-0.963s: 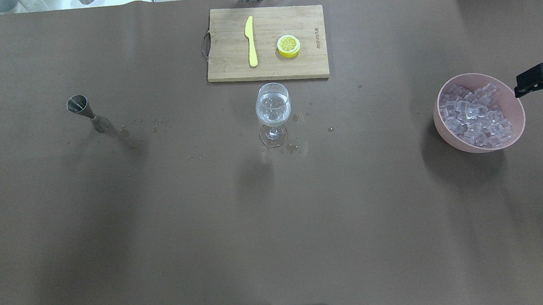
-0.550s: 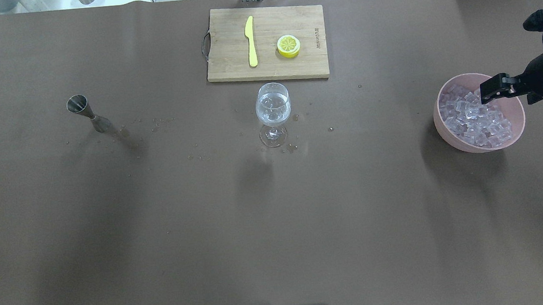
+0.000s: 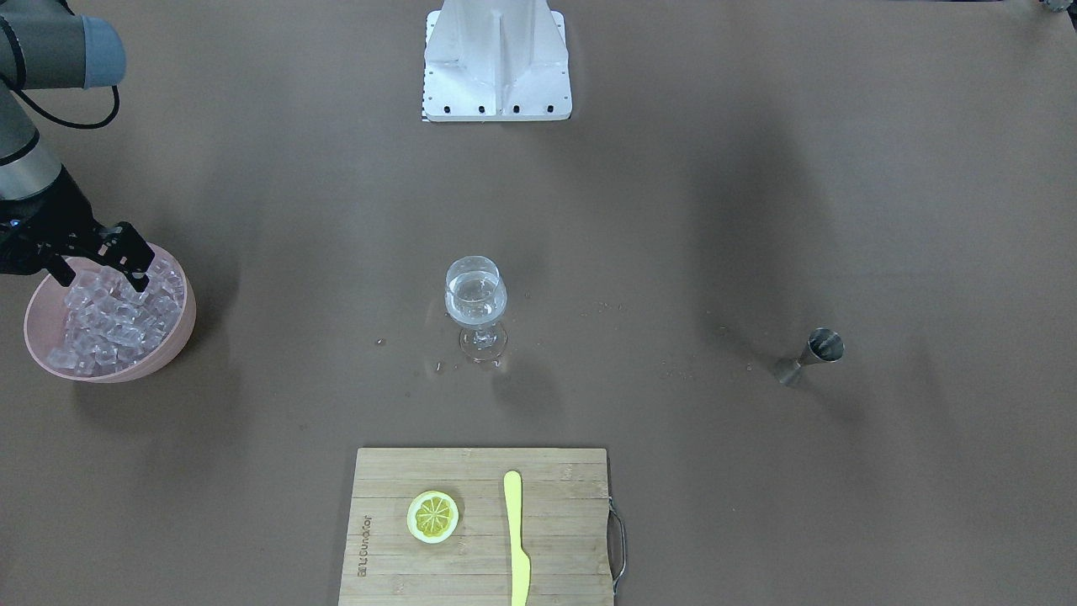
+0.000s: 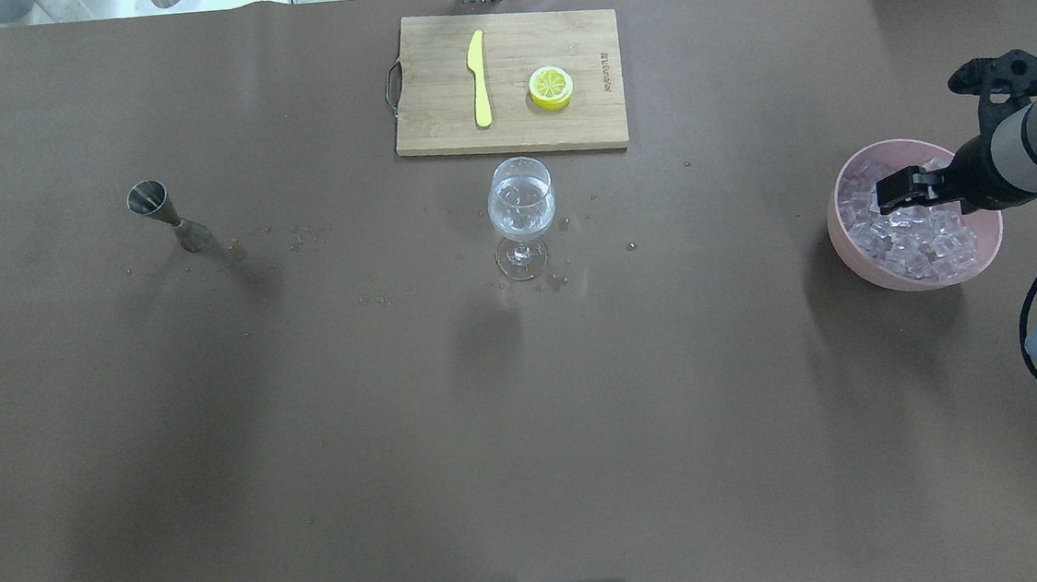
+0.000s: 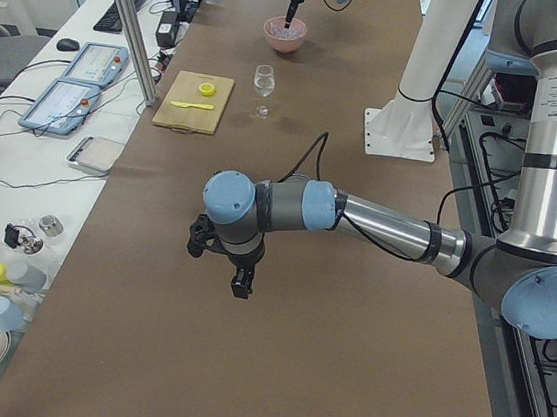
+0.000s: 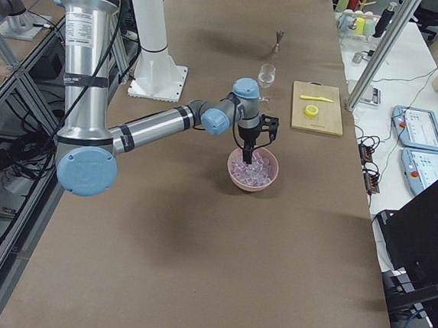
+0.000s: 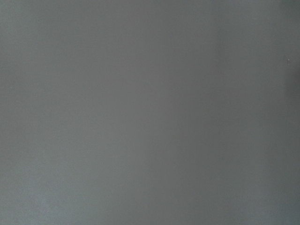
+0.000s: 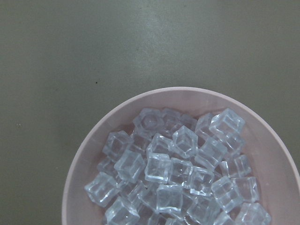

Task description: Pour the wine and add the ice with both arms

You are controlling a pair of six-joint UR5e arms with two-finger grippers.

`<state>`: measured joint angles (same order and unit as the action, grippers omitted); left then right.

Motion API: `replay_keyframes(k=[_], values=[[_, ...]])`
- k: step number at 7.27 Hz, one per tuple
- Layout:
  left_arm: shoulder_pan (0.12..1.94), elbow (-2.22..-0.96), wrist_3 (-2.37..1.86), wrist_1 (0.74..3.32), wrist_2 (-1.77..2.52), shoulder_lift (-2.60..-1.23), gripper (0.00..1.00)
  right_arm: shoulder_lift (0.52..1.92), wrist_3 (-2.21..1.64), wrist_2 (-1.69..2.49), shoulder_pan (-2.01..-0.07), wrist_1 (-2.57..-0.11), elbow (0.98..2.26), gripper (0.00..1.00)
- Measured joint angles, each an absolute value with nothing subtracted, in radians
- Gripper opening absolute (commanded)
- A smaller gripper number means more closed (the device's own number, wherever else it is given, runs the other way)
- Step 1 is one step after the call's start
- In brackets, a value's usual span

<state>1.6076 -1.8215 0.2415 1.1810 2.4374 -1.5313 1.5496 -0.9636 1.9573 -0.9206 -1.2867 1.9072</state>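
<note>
The ice (image 4: 912, 237) is a heap of clear cubes in a pink bowl (image 4: 832, 220) at the table's right. It also shows in the front view (image 3: 101, 324) and the right wrist view (image 8: 173, 168). My right gripper (image 4: 904, 188) is open and empty, its fingers pointing down just over the cubes (image 3: 101, 271). A stemmed glass (image 4: 521, 203) at the centre holds the wine, a clear liquid. My left gripper (image 5: 236, 274) shows only in the exterior left view, low over bare table, and I cannot tell whether it is open or shut.
A steel jigger (image 4: 166, 217) stands at the left with small droplets around it. A wooden cutting board (image 4: 433, 140) behind the glass carries a yellow knife (image 4: 478, 77) and a lemon slice (image 4: 551, 87). The white robot base (image 3: 496, 59) sits at the near edge.
My right gripper has come in from the right edge, moving left and down over the bowl of ice. The glass, jigger and board have not moved.
</note>
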Motion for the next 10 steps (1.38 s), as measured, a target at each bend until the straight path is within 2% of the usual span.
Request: replay_keyframes(k=[1,3,4,5,8,9,10], values=[[1.608,-1.821,0.242,1.181,2.437,-1.531,0.98,1.548,-0.962,1.938,-0.906,-1.282,1.89,0.9],[1.608,-1.82,0.242,1.181,2.437,-1.53,0.98,1.54,-0.952,1.897,-0.879,-1.28,1.868,0.73],[1.608,-1.817,0.242,1.181,2.437,-1.53,0.98,1.528,-0.94,1.876,-0.867,-1.28,1.856,0.61],[1.608,-1.814,0.243,1.181,2.438,-1.53,0.98,1.518,-0.917,1.863,-0.861,-1.281,1.844,0.56],[1.608,-1.812,0.245,1.181,2.439,-1.528,0.98,1.512,-0.87,1.855,-0.859,-1.281,1.831,0.18],[1.608,-1.812,0.245,1.181,2.439,-1.528,0.98,1.514,-0.865,1.855,-0.859,-1.281,1.832,0.0],[1.608,-1.812,0.245,1.182,2.44,-1.528,0.98,1.518,-0.864,1.855,-0.86,-1.281,1.835,0.0]])
